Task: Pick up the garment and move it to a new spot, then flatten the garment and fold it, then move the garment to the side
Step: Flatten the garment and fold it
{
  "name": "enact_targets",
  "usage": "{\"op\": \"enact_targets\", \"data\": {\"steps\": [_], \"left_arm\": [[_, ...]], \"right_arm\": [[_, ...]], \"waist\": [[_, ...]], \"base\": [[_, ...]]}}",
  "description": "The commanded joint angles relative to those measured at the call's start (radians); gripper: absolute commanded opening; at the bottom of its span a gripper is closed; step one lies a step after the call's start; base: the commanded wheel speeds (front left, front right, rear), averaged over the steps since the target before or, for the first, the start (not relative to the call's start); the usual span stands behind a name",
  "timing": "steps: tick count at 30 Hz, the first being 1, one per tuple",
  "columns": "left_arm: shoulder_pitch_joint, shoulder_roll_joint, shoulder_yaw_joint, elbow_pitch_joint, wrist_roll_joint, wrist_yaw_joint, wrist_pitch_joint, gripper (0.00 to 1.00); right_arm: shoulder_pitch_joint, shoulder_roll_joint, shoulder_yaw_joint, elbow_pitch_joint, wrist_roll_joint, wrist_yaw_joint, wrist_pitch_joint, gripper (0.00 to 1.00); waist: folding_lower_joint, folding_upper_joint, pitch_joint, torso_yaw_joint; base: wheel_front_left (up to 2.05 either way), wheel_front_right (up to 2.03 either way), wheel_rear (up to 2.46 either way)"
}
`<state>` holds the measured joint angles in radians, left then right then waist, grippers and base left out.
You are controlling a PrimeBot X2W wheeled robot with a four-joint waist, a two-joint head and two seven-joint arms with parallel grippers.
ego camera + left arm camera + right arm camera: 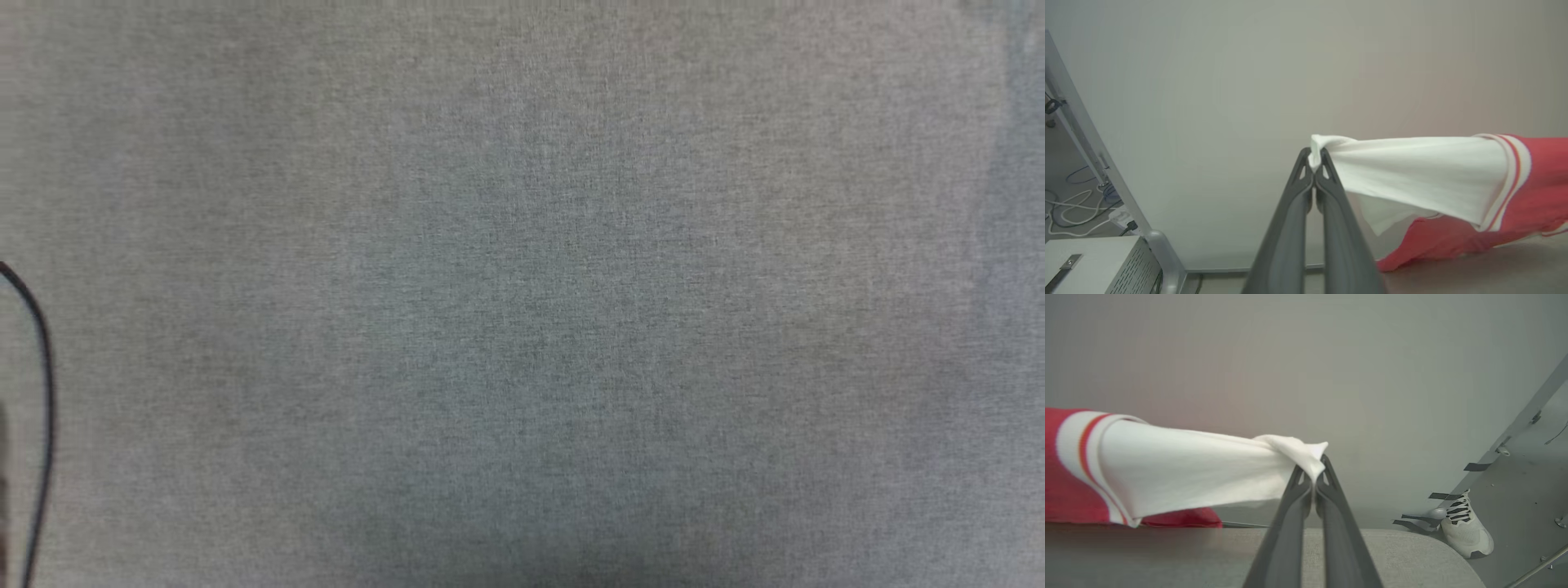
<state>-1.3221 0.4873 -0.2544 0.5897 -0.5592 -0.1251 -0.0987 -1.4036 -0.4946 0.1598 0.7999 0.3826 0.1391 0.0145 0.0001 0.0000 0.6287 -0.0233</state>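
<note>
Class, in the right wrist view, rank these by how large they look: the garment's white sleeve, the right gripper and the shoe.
1. garment's white sleeve: largest.
2. right gripper: next, though nearness to the camera enlarges it.
3. shoe: smallest, but farther off, so its true size is unsure.

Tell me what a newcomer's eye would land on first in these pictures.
The red and white shirt stands out first. It is pulled taut between the arms, with the left claw shut on the tip of one white sleeve and the right claw shut on the other. Its red lower part hangs down to the grey table. A person's pale shoe is on the floor at the lower right of the right wrist view.
</note>
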Motion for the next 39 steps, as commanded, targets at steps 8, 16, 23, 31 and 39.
{"op": "enact_targets", "data": {"steps": [8, 16, 23, 31, 39], "left_arm": [[0.315, -0.026, -0.011, 0.034, -0.103, -0.004, 0.0, 0.0], [0.557, -0.017, -0.065, 0.026, -0.155, -0.004, 0.117, 0.0], [0.746, 0.004, -0.1, -0.021, -0.197, 0.002, 0.241, 0.0], [0.941, 0.053, -0.127, -0.155, -0.24, 0.038, 0.376, 0.0], [1.203, 0.125, -0.128, -0.423, -0.329, 0.127, 0.533, 0.0]], "right_arm": [[0.302, -0.063, 0.091, -0.058, 0.138, -0.008, 0.08, 0.0], [0.568, -0.119, 0.119, -0.128, 0.242, -0.008, 0.178, 0.0], [0.758, -0.141, 0.1, -0.167, 0.301, -0.008, 0.242, 0.0], [0.948, -0.161, 0.053, -0.247, 0.344, -0.008, 0.328, 0.0], [1.219, -0.163, -0.079, -0.413, 0.373, -0.008, 0.492, 0.0]], "waist": [[-0.0001, 0.0, -0.172, 0.027], [-0.0001, 0.0, -0.299, 0.033], [-0.0001, 0.0, -0.398, 0.039], [-0.0001, 0.0, -0.482, 0.041], [-0.0001, 0.0, -0.546, 0.046]], "base": [[0.0, 0.0, 0.0], [0.0, 0.0, 0.0], [0.0, 0.0, 0.0], [0.0, 0.0, 0.0], [0.0, 0.0, 0.0]]}}
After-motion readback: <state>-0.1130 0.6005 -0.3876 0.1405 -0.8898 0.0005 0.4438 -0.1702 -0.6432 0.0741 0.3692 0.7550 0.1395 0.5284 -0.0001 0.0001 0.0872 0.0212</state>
